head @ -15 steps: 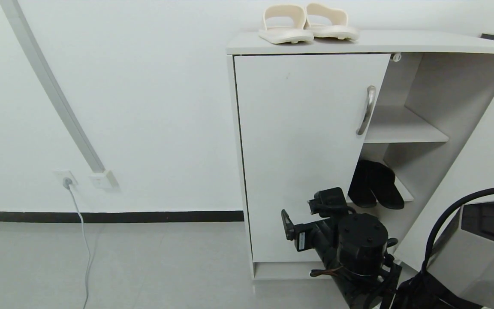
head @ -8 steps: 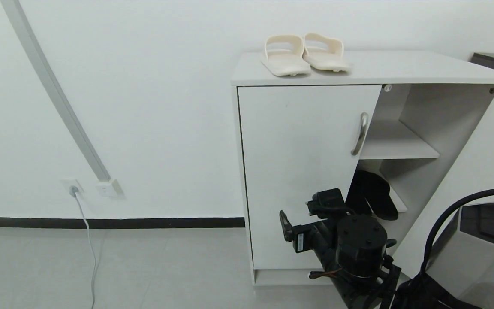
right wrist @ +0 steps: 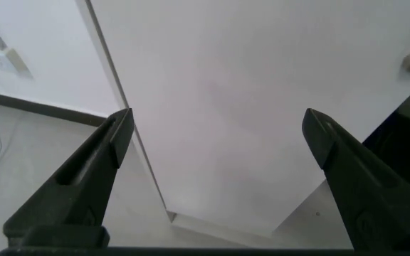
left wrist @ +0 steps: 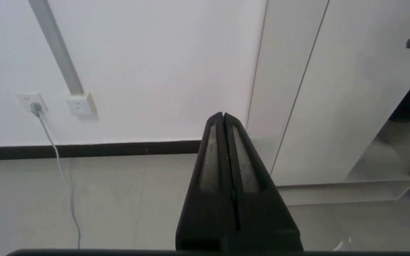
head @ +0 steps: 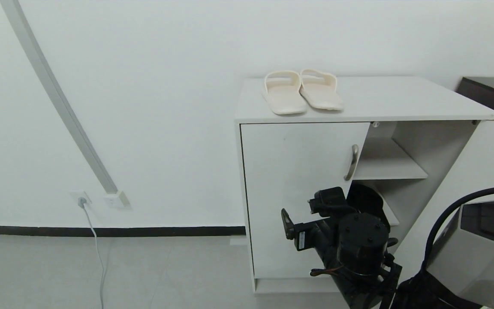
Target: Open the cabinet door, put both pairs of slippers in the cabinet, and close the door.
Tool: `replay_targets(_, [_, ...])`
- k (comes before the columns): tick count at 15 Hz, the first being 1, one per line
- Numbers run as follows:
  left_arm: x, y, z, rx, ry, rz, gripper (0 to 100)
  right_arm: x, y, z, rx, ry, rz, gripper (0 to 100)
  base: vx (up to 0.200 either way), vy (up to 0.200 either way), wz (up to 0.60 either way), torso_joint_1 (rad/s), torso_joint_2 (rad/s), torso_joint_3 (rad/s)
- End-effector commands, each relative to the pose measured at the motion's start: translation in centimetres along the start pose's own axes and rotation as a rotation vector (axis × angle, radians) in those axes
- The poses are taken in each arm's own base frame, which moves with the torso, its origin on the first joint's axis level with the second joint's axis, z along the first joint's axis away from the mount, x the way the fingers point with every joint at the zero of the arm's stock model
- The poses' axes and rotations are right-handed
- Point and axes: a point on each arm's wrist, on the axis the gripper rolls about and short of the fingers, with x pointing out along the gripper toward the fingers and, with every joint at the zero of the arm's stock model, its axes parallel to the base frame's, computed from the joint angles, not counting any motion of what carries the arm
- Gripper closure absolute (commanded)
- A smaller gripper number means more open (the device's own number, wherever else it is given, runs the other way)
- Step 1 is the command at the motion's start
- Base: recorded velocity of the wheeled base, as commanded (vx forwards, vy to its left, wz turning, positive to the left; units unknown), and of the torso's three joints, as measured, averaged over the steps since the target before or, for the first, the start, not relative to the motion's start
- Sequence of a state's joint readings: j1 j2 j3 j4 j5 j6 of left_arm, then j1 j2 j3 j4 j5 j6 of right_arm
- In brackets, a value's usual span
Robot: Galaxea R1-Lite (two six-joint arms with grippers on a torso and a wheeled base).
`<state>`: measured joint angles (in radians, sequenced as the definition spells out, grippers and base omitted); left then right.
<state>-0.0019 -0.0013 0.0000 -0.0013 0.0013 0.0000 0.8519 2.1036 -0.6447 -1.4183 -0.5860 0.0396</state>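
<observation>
Slippers, cream pair (head: 300,91), sit atop the cabinet (head: 401,101); I should lift my spread right claw (right wrist: 217,124) squarely over both straps; left claw (left wrist: 223,126) pressed together.

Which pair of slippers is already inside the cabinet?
The black pair, on the lower shelf; the cream pair lies on the cabinet top.

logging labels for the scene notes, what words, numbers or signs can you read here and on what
No text can be read in any of these views.
cabinet door: plain white, no print.
cream slippers: no marking visible.
black slippers: dark and partly hidden, cannot tell.
wall socket: too small to show any print.
</observation>
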Motion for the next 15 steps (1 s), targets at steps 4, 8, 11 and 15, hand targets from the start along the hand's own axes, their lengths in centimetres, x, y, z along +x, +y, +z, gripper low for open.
replay_targets(4, [0.01, 0.00, 0.01, 0.000, 0.001, 0.001, 100, 0.06, -0.10, 0.10, 0.003, -0.003, -0.004, 0, 0.000, 0.000, 0.00, 0.173, -0.49, -0.321])
replay_targets(8, [0.01, 0.00, 0.01, 0.000, 0.001, 0.001, 100, 0.17, -0.29, 0.11, 0.003, -0.003, -0.010, 0, 0.000, 0.000, 0.00, 0.188, -0.51, -0.315])
replay_targets(11, [0.01, 0.00, 0.01, -0.002, 0.001, 0.002, 100, 0.22, -0.32, 0.14, 0.004, -0.005, -0.011, 0, 0.000, 0.000, 0.00, 0.220, -0.54, -0.317])
replay_targets(15, [0.01, 0.00, 0.01, -0.002, 0.001, 0.001, 100, 0.12, -0.30, 0.43, 0.009, -0.014, -0.009, 0, 0.000, 0.000, 0.00, 0.240, -0.56, -0.324])
